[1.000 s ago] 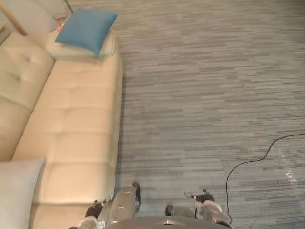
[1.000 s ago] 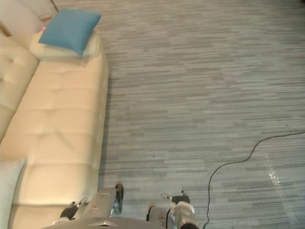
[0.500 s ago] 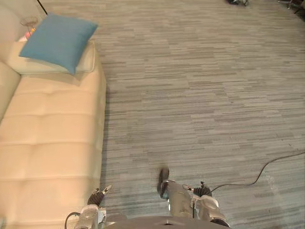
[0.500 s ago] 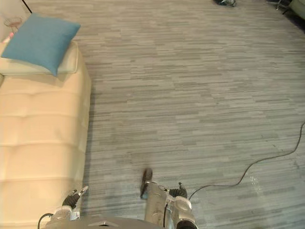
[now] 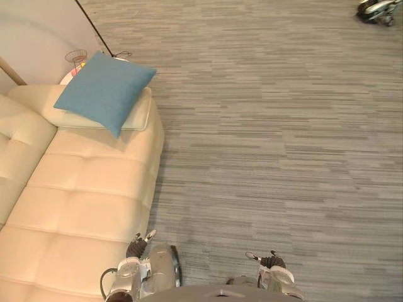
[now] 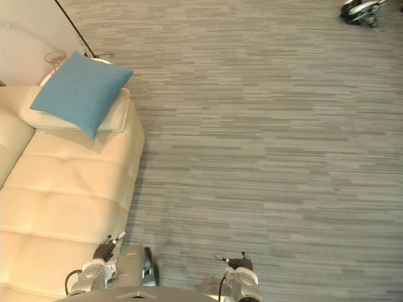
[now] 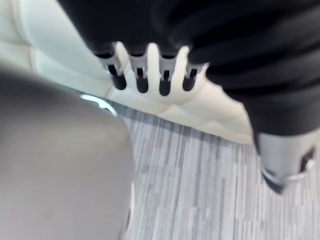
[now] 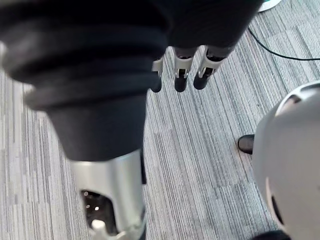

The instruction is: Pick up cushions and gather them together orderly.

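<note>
1. The left hand [image 5: 136, 247] is seen very near, at about 7 o'clock, just by the front edge of the sofa [image 5: 88, 207].
2. In the left wrist view its fingers [image 7: 150, 62] are held loose and nearly straight. Nothing is held in them. The sofa's edge and the grey floor are seen past them.
3. The right hand [image 5: 269, 260] is seen very near too, at about 5 o'clock, over the floor [image 5: 271, 138].
4. In the right wrist view its fingers [image 8: 181, 75] are also hung loose and apart. Nothing is held in this hand either.
5. The two hands are kept well apart from each other, and no cushion is touched by them.
6. The cream sofa is found from 7 o'clock up to 10 o'clock. Its seat is marked with soft square dents.
7. The grey striped floor is spread out from 12 o'clock round to 5 o'clock.
8. Farther off, at about 10 o'clock, the low cream armrest [image 5: 140, 113] is seen at the far end of the sofa.
9. A blue cushion [image 5: 104, 91] is laid on top of the armrest. It is turned like a diamond, and one corner is hung over the armrest's front edge.
10. The cushion is far from the hands.
11. Farthest of all, at about 1 o'clock, a small dark thing [image 5: 378, 9] is seen on the floor. What it is cannot be told.
</note>
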### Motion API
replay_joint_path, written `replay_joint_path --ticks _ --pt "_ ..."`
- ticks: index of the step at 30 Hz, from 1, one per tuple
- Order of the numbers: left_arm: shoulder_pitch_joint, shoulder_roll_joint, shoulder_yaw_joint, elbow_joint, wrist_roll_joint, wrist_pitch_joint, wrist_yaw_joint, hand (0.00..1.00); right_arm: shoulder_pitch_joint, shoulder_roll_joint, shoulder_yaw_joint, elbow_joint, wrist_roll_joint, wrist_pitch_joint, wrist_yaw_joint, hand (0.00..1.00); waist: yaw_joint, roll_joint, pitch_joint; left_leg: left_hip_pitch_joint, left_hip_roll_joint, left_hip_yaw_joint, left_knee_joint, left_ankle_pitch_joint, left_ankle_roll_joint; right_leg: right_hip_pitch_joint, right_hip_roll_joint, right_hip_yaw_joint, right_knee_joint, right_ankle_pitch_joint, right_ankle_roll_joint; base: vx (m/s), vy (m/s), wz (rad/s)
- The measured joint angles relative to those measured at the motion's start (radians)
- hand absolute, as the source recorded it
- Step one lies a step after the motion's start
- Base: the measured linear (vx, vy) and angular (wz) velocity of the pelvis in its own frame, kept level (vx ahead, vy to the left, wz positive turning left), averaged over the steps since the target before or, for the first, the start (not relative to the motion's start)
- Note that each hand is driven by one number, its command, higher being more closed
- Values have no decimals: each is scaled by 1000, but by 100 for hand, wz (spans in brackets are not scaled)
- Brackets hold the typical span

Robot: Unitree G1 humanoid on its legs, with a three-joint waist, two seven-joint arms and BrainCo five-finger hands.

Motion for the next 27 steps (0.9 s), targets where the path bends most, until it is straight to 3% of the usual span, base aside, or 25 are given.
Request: replay_joint_path --ticks 1,2,3,5,6,7,8,9,10,11,12,13,16,18,20,22,23,24,27 --pt "-2 6 -6 1 1 -2 2 0 11 11 7 1 -1 2 -2 0 13 -36 -14 30 -46 17 -30 68 51 35 -19 21 -32 -8 0 656 271 19" --pt "-4 17 -16 1 1 -3 3 0 10 18 18 4 -1 2 -1 0 10 -44 -26 26 -59 19 -26 52 48 44 -24 43 -59 16 -27 575 221 24" --pt "-6 29 -7 5 -6 -12 1 0 -12 25 25 36 -1 1 0 0 8 -49 -29 2 -55 8 22 16 83 59 -9 85 -96 93 -42 705 303 26" --pt "-12 38 9 7 -11 -12 -9 0 -35 35 24 44 -4 11 2 0 24 -76 -38 4 -63 14 98 -24 116 79 -29 155 -96 193 -8 549 281 13" --pt "-12 38 13 10 -11 -12 -10 0 -35 35 24 42 -6 10 2 0 30 -86 -44 16 -75 17 102 -33 125 74 -39 172 -66 204 8 375 173 -4" --pt "-6 44 17 20 -10 -9 -11 0 -34 29 24 43 -17 9 3 0 37 -96 -56 65 -96 21 83 -75 121 41 -63 214 55 212 21 468 220 -8" --pt "-3 47 7 47 -10 -6 -11 0 -33 21 25 43 -20 8 5 0 24 -93 -64 126 -112 10 35 -134 113 -30 -86 246 258 227 50 457 215 1" --pt "-5 55 4 56 -13 -2 -11 0 -33 24 26 42 -20 8 7 0 17 -107 -63 149 -133 8 25 -141 113 -84 -110 269 387 239 68 411 172 24" --pt "-4 76 -18 71 -15 4 -11 0 -25 27 30 45 -21 11 9 0 0 -119 -61 202 -160 -1 -4 -154 118 -181 -135 293 631 243 74 377 106 37" --pt "-3 81 -20 83 -17 13 -10 0 -7 25 31 47 -21 12 10 0 -5 -117 -59 271 -170 -16 -34 -165 120 -251 -144 259 800 223 45 442 92 35" --pt "-1 82 -20 90 -18 15 -10 0 6 25 31 45 -21 13 12 0 -10 -110 -57 311 -173 -21 -58 -165 119 -277 -149 232 850 202 29 456 69 27" --pt "12 83 -20 90 -18 18 -9 0 11 13 31 37 -18 7 14 0 -12 -100 -53 385 -176 -32 -109 -165 120 -324 -148 176 893 143 -9 444 30 26" --pt "12 77 -21 104 -18 20 -10 0 10 1 31 36 -19 1 19 0 -30 -94 -50 485 -162 -83 -168 -164 119 -409 -114 69 726 25 -45 346 -73 47" --pt "10 67 -21 110 -18 20 -10 0 -4 0 28 32 -18 -9 28 0 -40 -82 -44 509 -130 -125 -189 -164 119 -464 -61 74 528 12 -48 323 -168 71" --pt "9 63 -21 109 -17 20 -9 0 -11 1 23 28 -17 -9 29 0 -47 -74 -38 540 -93 -162 -221 -163 106 -485 -17 111 275 88 -35 297 -197 70" --pt "8 58 -10 107 -17 20 -7 0 -11 9 14 29 -17 -8 29 0 -46 -87 -34 586 -68 -208 -250 -203 30 -487 -9 218 -16 263 1 372 -312 75" --pt "8 57 -8 108 -17 19 -4 0 -12 9 10 29 -16 -8 30 0 -44 -88 -31 602 -62 -224 -258 -218 12 -484 -14 230 -17 341 17 446 -457 73" --pt "0 42 9 121 -17 20 -2 0 -17 4 -1 17 -17 -7 31 0 -45 -72 -26 628 -39 -253 -265 -236 6 -483 8 236 63 370 9 416 -440 55" --pt "-3 10 33 127 -7 12 1 0 -21 -16 -18 -1 -18 -8 32 0 -40 -39 -24 633 -20 -285 -219 -224 6 -545 6 227 286 205 -28 320 -301 33"
